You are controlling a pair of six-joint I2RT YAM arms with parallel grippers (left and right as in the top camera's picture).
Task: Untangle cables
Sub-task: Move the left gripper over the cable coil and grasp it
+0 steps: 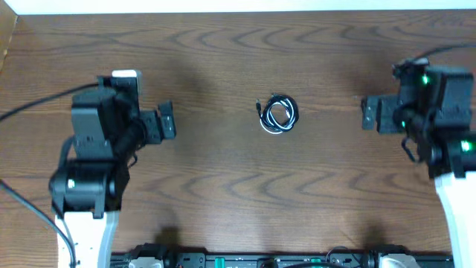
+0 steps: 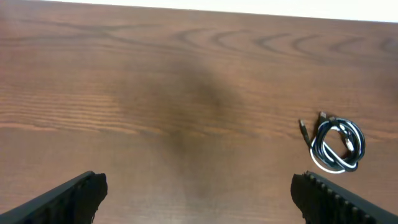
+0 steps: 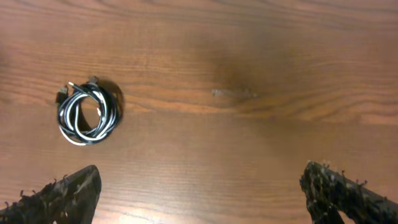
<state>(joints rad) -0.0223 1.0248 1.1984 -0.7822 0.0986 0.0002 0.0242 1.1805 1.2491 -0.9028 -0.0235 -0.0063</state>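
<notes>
Looks like the very start: cables (image 1: 278,114) lying untouched as one small coil, black strands with a white one, plug ends poking out at its upper left, in the middle of the tabletop (image 1: 223,59). Left hand (image 1: 168,120) and right hand (image 1: 370,113) moving on either side, well apart from it, both wide open and empty. Calls next for reaching one hand in to pinch a loop, the other to draw a plug end free.

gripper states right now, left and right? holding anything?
Left gripper: open, holding nothing.
Right gripper: open, holding nothing.
The cables lie coiled between the two, untouched.
</notes>
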